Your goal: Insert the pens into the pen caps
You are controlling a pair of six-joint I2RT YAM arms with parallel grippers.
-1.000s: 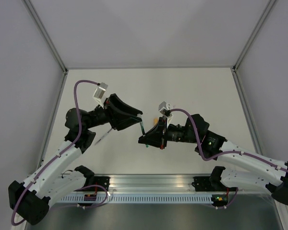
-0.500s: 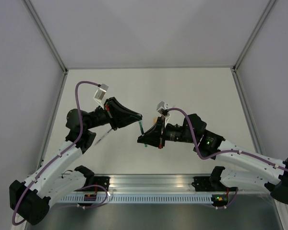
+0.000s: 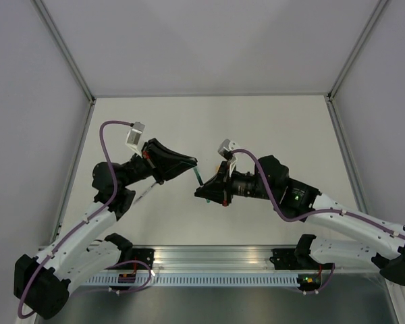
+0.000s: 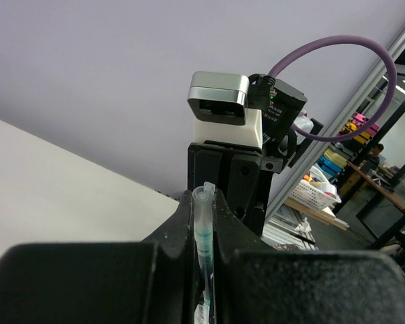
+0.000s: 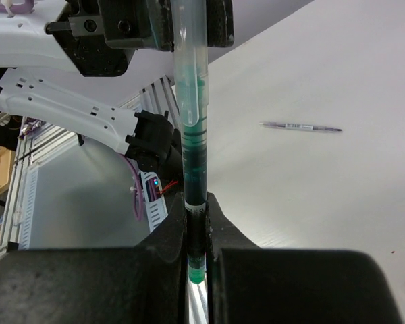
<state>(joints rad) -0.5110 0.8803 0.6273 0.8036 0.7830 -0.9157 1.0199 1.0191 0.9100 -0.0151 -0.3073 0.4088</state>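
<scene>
A dark green pen is held off the table between the two arms; in the top view it shows as a short green stick. My right gripper is shut on the pen's lower end. My left gripper is shut on a clear, green-tinted pen cap, which sits over the pen's upper end. From above, the left gripper and the right gripper face each other tip to tip. A pale grey pen lies on the table under the left arm, also visible as a thin pen.
The white table is bounded by grey walls and metal posts. An aluminium rail runs along the near edge by the arm bases. The right wrist's camera block stands directly in front of the left fingers.
My left gripper has shut on the cap over the green pen's tip. Both grippers, with pen and cap, have drifted slightly.
</scene>
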